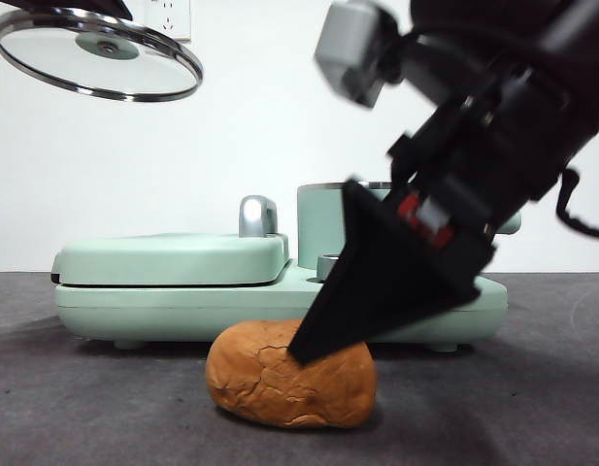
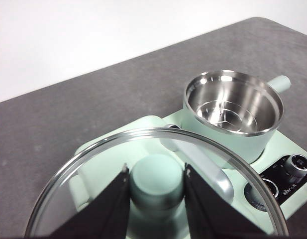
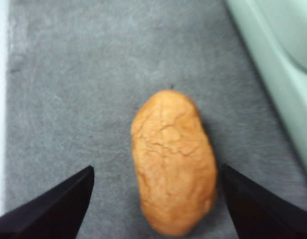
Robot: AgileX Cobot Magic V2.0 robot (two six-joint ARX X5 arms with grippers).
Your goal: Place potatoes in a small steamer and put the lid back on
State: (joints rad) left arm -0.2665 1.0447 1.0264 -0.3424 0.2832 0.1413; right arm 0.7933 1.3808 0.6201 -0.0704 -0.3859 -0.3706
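An orange-brown potato [image 1: 291,381] [image 3: 174,159] with cracked skin lies on the grey table in front of the appliance. My right gripper [image 1: 304,351] [image 3: 158,204] hangs just above it, open, one jaw on each side and neither touching it. The mint-green steamer [image 2: 234,113] [image 1: 328,225] stands uncovered on the appliance base, its steel inside empty. High at the upper left of the front view, my left gripper [image 2: 155,191] is shut on the green knob of the glass lid [image 1: 97,53] [image 2: 158,184], holding it up in the air.
The flat mint-green griddle section [image 1: 173,260] with a chrome handle [image 1: 257,216] sits to the left of the steamer. Control knobs [image 2: 295,165] are on the base. A white wall stands behind the table.
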